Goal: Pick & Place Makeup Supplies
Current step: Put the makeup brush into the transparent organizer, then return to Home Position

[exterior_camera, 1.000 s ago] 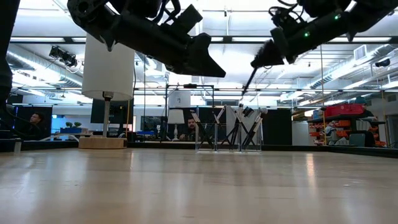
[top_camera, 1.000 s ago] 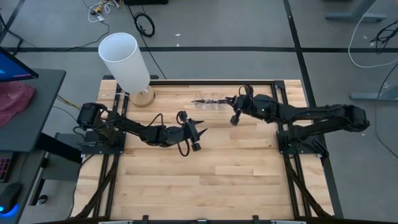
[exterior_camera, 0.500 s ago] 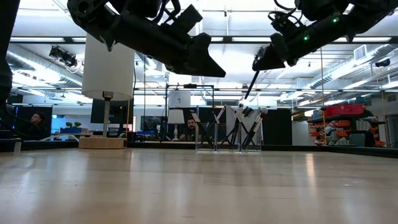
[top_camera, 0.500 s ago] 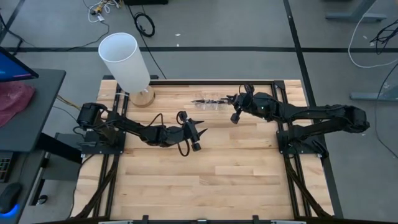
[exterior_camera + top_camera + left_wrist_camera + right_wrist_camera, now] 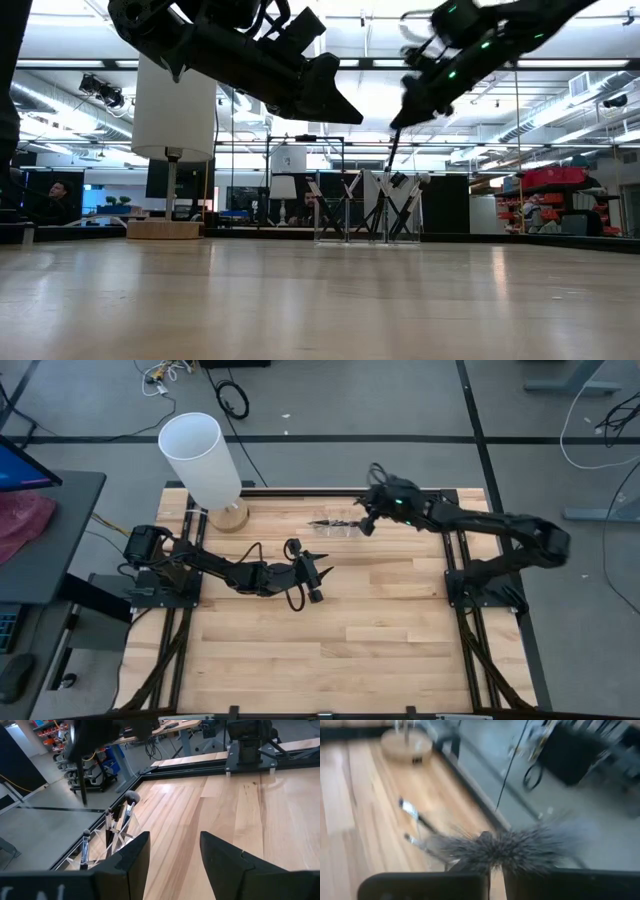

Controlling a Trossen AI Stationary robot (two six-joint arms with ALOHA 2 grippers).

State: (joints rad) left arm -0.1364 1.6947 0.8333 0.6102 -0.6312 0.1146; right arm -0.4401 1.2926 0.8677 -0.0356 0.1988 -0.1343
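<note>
A clear holder (image 5: pixel 335 526) stands near the table's far edge, with several slim dark brushes (image 5: pixel 111 822) standing tilted in it. My right gripper (image 5: pixel 365 520) hovers just right of it, above the table, shut on one brush (image 5: pixel 396 140). That brush's fanned bristle head (image 5: pixel 520 847) fills the right wrist view. My left gripper (image 5: pixel 317 574) waits open over the table's middle, its fingers (image 5: pixel 132 862) pointing toward the right arm's base. My right gripper pinches the brush between its two fingers near the bristle end (image 5: pixel 492 851). The slim handle (image 5: pixel 392 150) hangs almost straight down below the fingers, lifted clear of the table. Its lower tip is level with the holder's top in the low view.
A tall white cylinder (image 5: pixel 200 455) on a round wooden base (image 5: pixel 228 515) stands at the table's far left corner. A black metal frame (image 5: pixel 470 500) runs along the far and side edges. Bare wood (image 5: pixel 340 640) spreads over the near half.
My right gripper has moved toward the table's far edge and a little left, toward the clear holder, carrying the hanging brush with it. The left arm has kept still.
</note>
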